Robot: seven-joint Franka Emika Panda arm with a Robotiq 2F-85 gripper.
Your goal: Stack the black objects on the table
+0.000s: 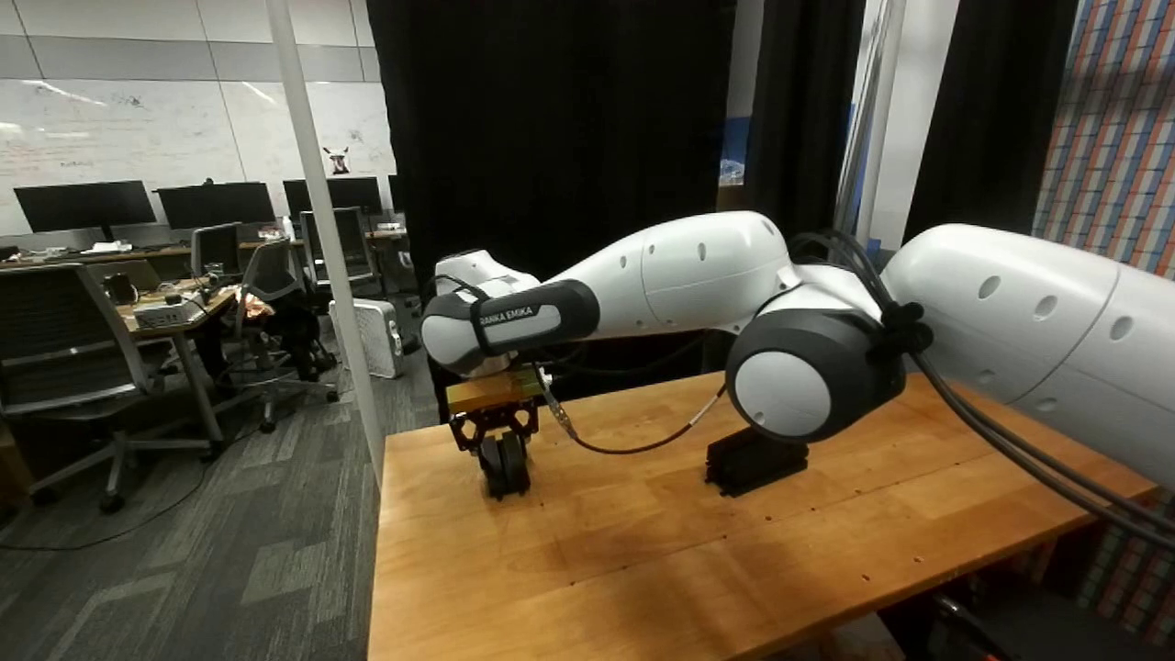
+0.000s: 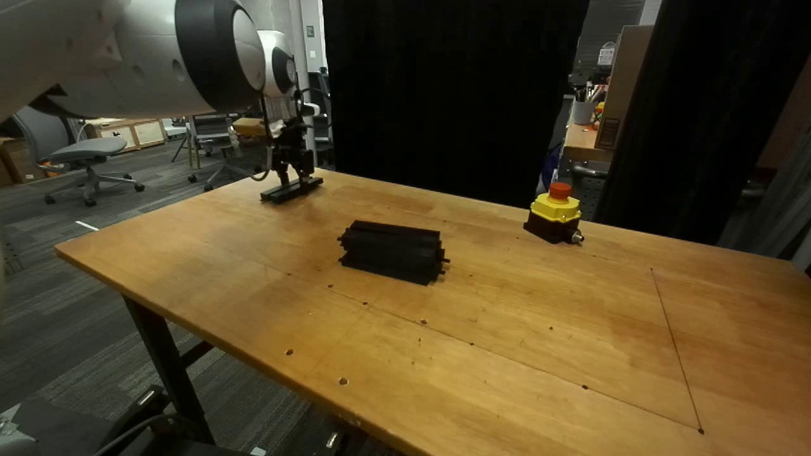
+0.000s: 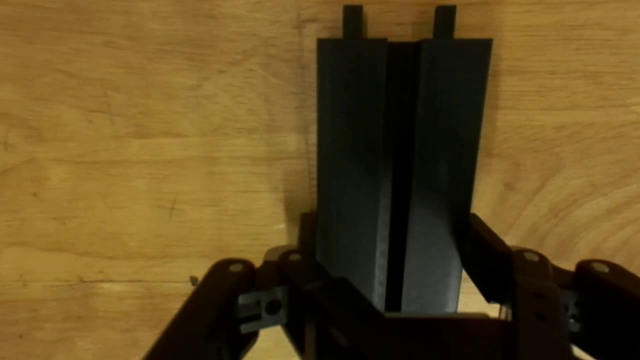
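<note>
In the wrist view a flat black bar (image 3: pixel 350 140) with a dark lengthwise groove and two small pegs at its far end lies between the fingers. My gripper (image 3: pixel 390 222) is shut on it, a fingertip against each long side; the bar's near end is hidden by the gripper. An exterior view has this gripper (image 2: pixel 294 181) low over the far corner of the wooden table (image 2: pixel 538 354), the bar at table height. Several other black bars form a pile (image 2: pixel 393 250) near the table's middle, apart from the gripper. The arm partly covers that pile (image 1: pixel 757 464) in an exterior view.
A yellow box with a red button (image 2: pixel 554 212) stands on the table near its back edge. From the wrist a cable (image 1: pixel 633 451) loops low over the tabletop. Black curtains (image 2: pixel 443 95) hang behind the table.
</note>
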